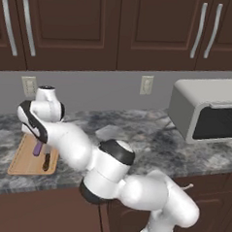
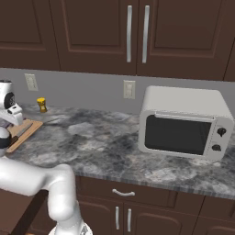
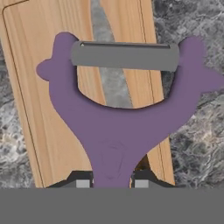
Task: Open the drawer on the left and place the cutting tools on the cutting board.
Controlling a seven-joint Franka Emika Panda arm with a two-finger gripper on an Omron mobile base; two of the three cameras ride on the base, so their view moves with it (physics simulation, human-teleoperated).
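Gripper (image 3: 109, 181) clamps purple peeler (image 3: 118, 131) above cutting board (image 3: 48, 87).

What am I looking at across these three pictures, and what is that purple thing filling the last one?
The machine is a white jointed robot arm on a driving base in a rendered kitchen. Two pictures come from cameras on the base, behind the arm to its left and to its right. The third comes from a camera on the hand, looking along the pincer.

The purple thing is a purple Y-shaped peeler with a grey blade, gripped by its stem in the pincer above the flat light tan wooden cutting board. A small dark-handled knife already lies on that board. On the grey marbled counter also stand a white microwave oven and a small yellow jar.
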